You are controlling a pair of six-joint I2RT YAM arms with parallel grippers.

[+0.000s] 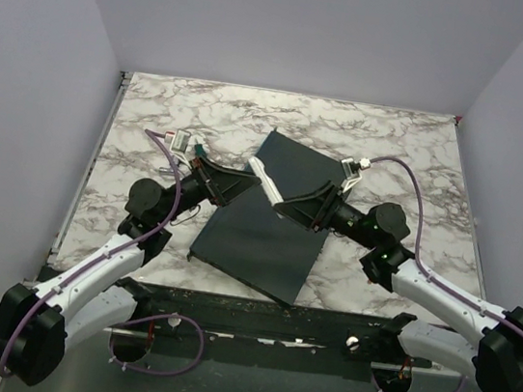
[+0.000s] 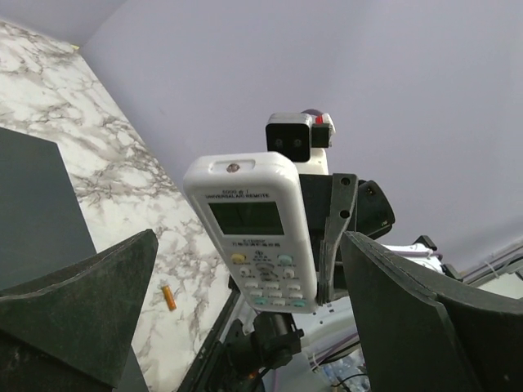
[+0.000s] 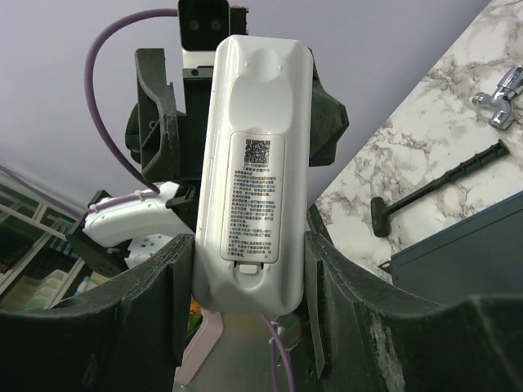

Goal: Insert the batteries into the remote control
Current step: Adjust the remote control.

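The white remote control (image 3: pixel 253 163) is upright between my right gripper's fingers, back toward that camera, its labelled battery cover in place. My right gripper (image 3: pixel 249 273) is shut on its lower end. In the left wrist view the remote's face (image 2: pixel 257 237) shows its screen and buttons, with one right finger (image 2: pixel 328 245) along its edge. My left gripper (image 2: pixel 245 245) is open, its jaws wide on either side of the remote without touching it. One orange battery (image 2: pixel 168 297) lies on the marble. From above, the remote (image 1: pixel 262 175) sits between both grippers (image 1: pixel 243 186) (image 1: pixel 287 205).
A large dark grey slab (image 1: pixel 268 218) lies under both grippers in the middle of the marble table (image 1: pixel 405 148). A black long-handled tool (image 3: pixel 441 184) and a small metal fitting (image 3: pixel 500 104) lie on the marble near the slab's corner (image 3: pixel 458 245).
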